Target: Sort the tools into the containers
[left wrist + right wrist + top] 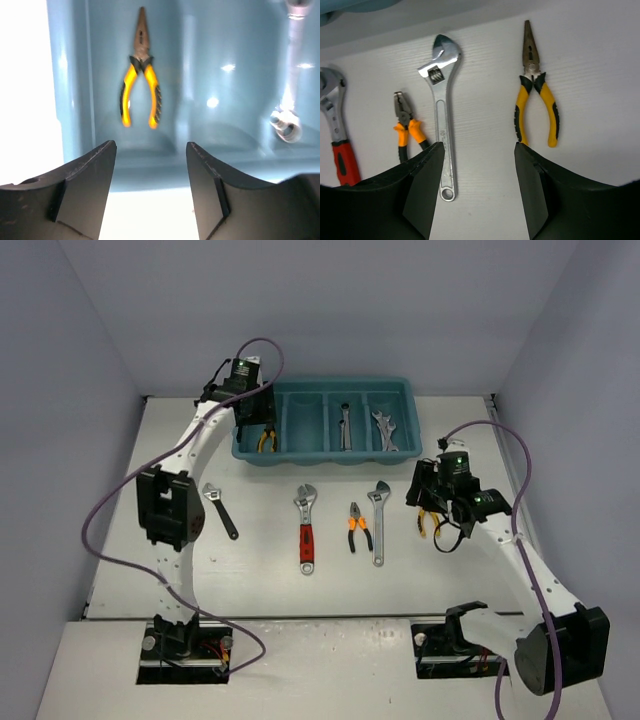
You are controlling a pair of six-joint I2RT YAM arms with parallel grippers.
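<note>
**A:** From above, where does everything sit?

**B:** The left hand point(250, 427) hangs over the leftmost compartment of the tray point(330, 383), and the sorted yellow pliers point(267, 439) lie inside it. Two spanners are in the third compartment, with more spanners point(385, 430) in the fourth. On the bench point(260, 580) lie the black wrench point(220, 510), red-handled wrench point(306, 528), orange pliers point(358, 527) and silver wrench point(378, 522). The right hand point(432, 508) hovers over the loose yellow pliers point(425, 523).

**A:** And the left wrist view?

**B:** The fingers point(85, 180) are spread wide with nothing between them. The sorted pliers lie flat on the compartment floor, apart from the tips. The tray's near wall shows just past the fingertips, so I'd say the risk is in pulling away. A finger that catches the rim would drag the whole tray.

**A:** Right wrist?

**B:** Wide and empty too. The loose pliers line up with one finger point(535, 180) rather than with the gap, and the silver wrench's handle end lies just beside the other finger. A straight drop could land a finger on a handle. It could also pinch only one handle, so the pliers swing open and slip. Either way the wrench might get knocked toward the orange pliers.
</note>
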